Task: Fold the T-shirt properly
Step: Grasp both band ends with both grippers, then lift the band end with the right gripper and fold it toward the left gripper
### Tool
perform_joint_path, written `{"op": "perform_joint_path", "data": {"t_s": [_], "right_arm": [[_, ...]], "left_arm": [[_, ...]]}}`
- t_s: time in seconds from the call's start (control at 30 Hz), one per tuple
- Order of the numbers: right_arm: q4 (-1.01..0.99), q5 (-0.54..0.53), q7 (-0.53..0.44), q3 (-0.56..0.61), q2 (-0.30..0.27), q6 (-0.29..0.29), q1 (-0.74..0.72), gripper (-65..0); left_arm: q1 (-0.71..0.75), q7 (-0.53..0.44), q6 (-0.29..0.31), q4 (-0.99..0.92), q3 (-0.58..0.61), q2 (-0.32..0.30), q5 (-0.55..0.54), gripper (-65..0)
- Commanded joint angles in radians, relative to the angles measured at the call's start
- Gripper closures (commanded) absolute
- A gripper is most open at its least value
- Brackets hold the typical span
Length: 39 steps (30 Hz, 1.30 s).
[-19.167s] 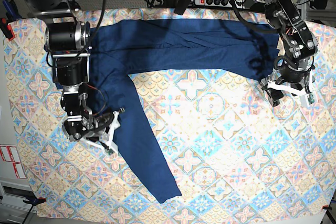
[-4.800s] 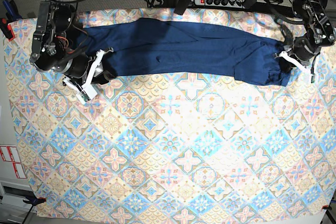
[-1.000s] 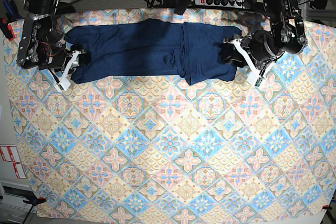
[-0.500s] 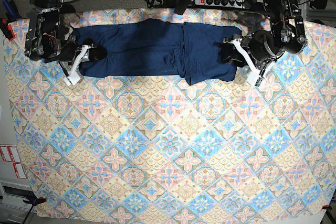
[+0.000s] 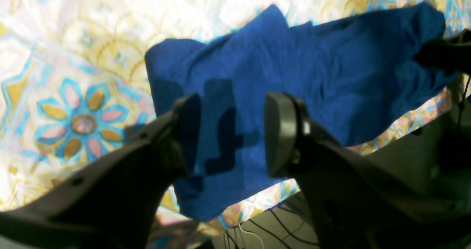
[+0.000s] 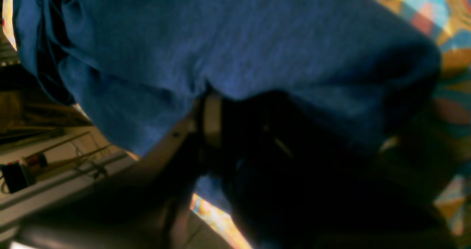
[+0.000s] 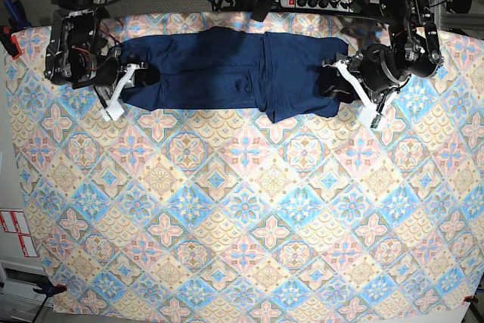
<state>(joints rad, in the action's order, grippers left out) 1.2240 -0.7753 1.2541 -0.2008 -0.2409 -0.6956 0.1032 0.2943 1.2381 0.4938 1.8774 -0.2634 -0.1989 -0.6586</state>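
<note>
T-shirt (image 7: 227, 69): soft matt knit cloth, fine weave. Tablecloth (image 7: 249, 217): smooth printed fabric. Left gripper (image 5: 230, 135) fingers (image 5: 279, 131): matt black plastic.

In the right wrist view the shirt (image 6: 235, 50) drapes over the right gripper (image 6: 235, 131), hiding its far finger in shadow; whether cloth is pinched cannot be told. The left gripper (image 5: 230, 131) is blurred in the left wrist view, its arms cut off toward 6 o'clock, and the cables (image 5: 265, 234) there are indistinct.
</note>
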Motion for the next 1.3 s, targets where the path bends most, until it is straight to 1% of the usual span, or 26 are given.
{"op": "perform_joint_path", "data": {"t_s": [0.0, 0.13, 0.17, 0.23, 0.3, 0.37, 0.43, 0.53, 0.63, 0.67, 0.83, 0.9, 1.03, 1.07, 1.17, 1.27], "right_arm": [[0.006, 0.006, 0.019, 0.002, -0.007, -0.003, -0.003, -8.0], [0.004, 0.006, 0.019, -0.009, -0.005, -0.003, -0.010, -1.9], [0.004, 0.006, 0.019, -0.012, -0.005, -0.003, -0.021, -0.2], [0.004, 0.006, 0.019, -0.027, -0.005, -0.003, -0.056, -0.3], [0.003, 0.007, 0.019, -0.058, -0.005, -0.003, -0.086, -0.5], [-0.008, 0.007, 0.019, -0.090, -0.005, -0.003, -0.110, -0.5], [-0.040, 0.009, 0.019, -0.113, -0.005, -0.003, -0.141, -0.4], [-0.097, 0.010, 0.019, -0.144, -0.007, -0.003, -0.167, -0.4], [-0.138, 0.014, 0.017, -0.156, -0.015, -0.003, -0.214, -0.4], [-0.148, 0.015, 0.013, -0.157, -0.028, -0.003, -0.230, -0.4], [-0.184, 0.018, 0.009, -0.156, -0.053, -0.003, -0.305, -0.4], [-0.181, 0.043, 0.009, -0.156, -0.061, -0.003, -0.330, -0.4], [-0.174, 0.070, 0.016, -0.156, -0.062, -0.003, -0.354, -0.4], [-0.158, 0.069, 0.017, -0.156, -0.062, -0.003, -0.354, -0.4], [-0.060, 0.069, 0.019, -0.145, -0.062, -0.003, -0.343, -0.4], [0.067, 0.069, 0.028, -0.098, -0.059, -0.003, -0.274, -0.4]], "left_arm": [[-0.002, -0.016, 0.001, 0.015, -0.003, -0.006, -0.019, -27.5], [-0.007, -0.022, 0.001, 0.015, -0.003, -0.006, -0.023, -27.0], [-0.007, -0.022, 0.001, 0.015, -0.003, -0.004, -0.025, -25.5], [-0.008, -0.022, 0.001, 0.017, -0.004, -0.003, -0.025, -21.1], [-0.016, -0.022, 0.001, 0.018, -0.004, -0.001, -0.026, -14.7], [-0.019, -0.022, 0.001, 0.018, -0.007, 0.014, -0.026, -9.1], [-0.019, -0.022, 0.001, 0.018, -0.037, 0.025, -0.026, -6.4], [-0.020, -0.022, 0.001, 0.018, -0.076, 0.051, -0.026, -6.8], [-0.020, -0.021, 0.001, 0.018, -0.116, 0.063, -0.026, -7.3], [-0.022, -0.021, 0.001, 0.018, -0.129, 0.066, -0.026, -7.1], [-0.042, -0.021, 0.003, 0.018, -0.141, 0.066, -0.026, -6.7], [-0.043, -0.022, 0.003, 0.018, -0.141, 0.066, -0.026, -6.5], [-0.043, -0.022, 0.001, 0.018, -0.141, 0.066, -0.026, -1.4], [-0.043, -0.022, 0.001, 0.018, -0.141, 0.066, -0.026, -0.2], [-0.042, -0.022, 0.001, 0.018, -0.142, 0.063, -0.025, 0.0], [-0.042, -0.022, 0.001, 0.018, -0.142, 0.059, -0.025, 0.0]]}}
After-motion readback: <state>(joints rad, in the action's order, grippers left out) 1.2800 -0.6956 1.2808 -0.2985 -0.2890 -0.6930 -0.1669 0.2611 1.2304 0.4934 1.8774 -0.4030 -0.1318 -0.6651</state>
